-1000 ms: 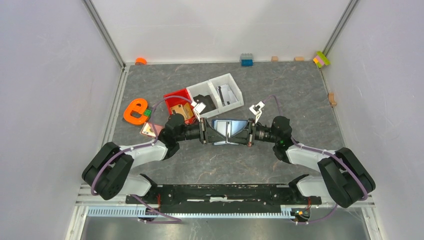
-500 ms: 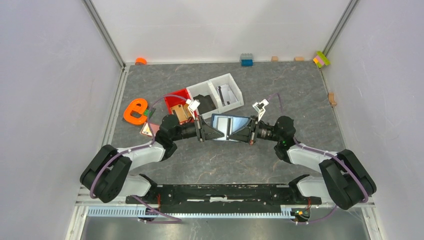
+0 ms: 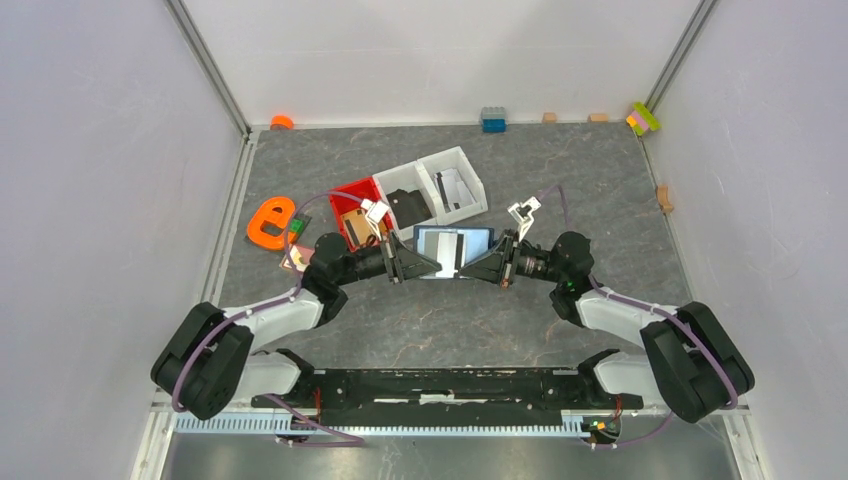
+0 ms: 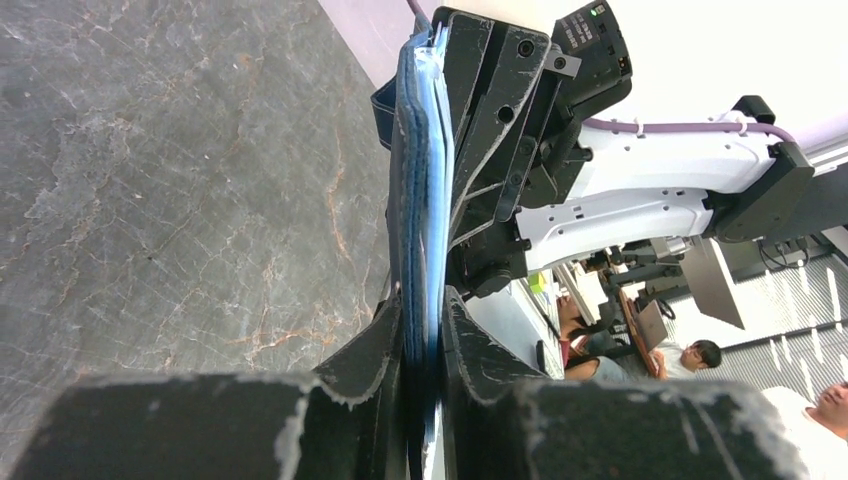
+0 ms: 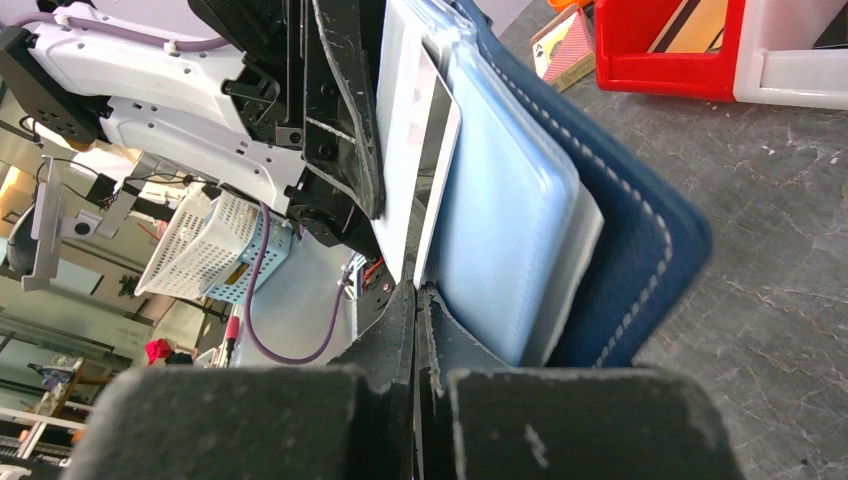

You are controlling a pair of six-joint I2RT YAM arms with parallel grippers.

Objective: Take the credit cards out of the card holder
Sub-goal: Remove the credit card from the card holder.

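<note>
The navy-blue card holder (image 3: 455, 243) hangs open above the table between my two grippers. My left gripper (image 3: 412, 264) is shut on the holder's left edge. In the left wrist view (image 4: 425, 320) its jaws clamp the navy cover and light blue lining (image 4: 418, 170). My right gripper (image 3: 487, 264) is at the holder's right side. In the right wrist view (image 5: 415, 292) its jaws are pinched on the thin edge of a light grey card (image 5: 438, 150) that stands beside the light blue pocket (image 5: 505, 215) and navy cover (image 5: 640, 225). Dark grey and black bands show inside the holder.
A red bin (image 3: 350, 192) and two joined white bins (image 3: 462, 162) stand just behind the holder, one holding a black lump (image 3: 405, 207). An orange e-shaped piece (image 3: 270, 222) and a small brown piece (image 3: 295, 258) lie left. Small blocks line the back wall.
Both grippers have carried the open holder a little farther from the arm bases, toward the bins. The left gripper has closed further; the right grip is unchanged.
</note>
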